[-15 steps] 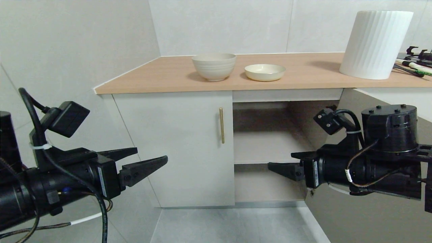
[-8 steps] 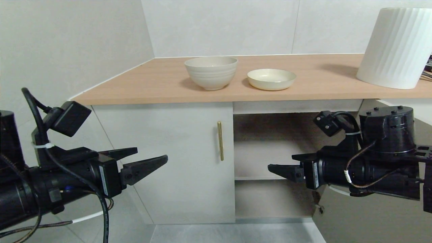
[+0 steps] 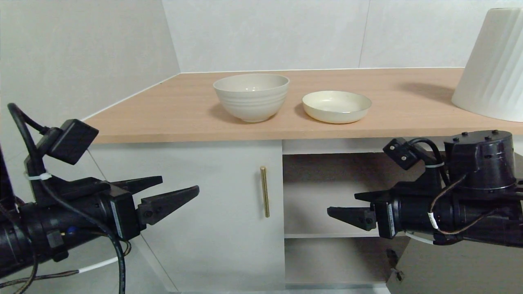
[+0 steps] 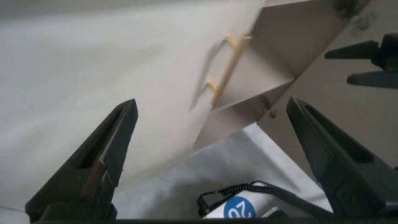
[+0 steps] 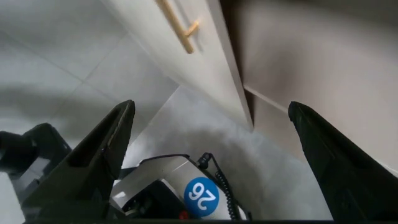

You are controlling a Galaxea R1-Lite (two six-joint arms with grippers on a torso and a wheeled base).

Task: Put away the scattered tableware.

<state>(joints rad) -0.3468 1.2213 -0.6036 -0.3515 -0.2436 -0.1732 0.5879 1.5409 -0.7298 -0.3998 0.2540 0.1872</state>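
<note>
Ceramic by the look of them, the cream bowl (image 3: 251, 96) and the shallow dish (image 3: 336, 106) stand side by side, near but apart, on the wooden countertop (image 3: 163, 118); both are probably stiff, glazed, slippery and breakable, the bowl the heavier; a pinch across the rim wall seems the surest hold. The left gripper (image 3: 179, 183) and right gripper (image 3: 341, 203) hang below counter level, fingers spread, holding nothing; the counter's front edge stands between them and the tableware. The cabinet door (image 3: 212, 204) with its brass handle (image 3: 264, 197) is closed; beside it a compartment with a shelf (image 3: 327, 235) stands open; a white ribbed vessel (image 3: 490, 69) sits well apart from the dish.
</note>
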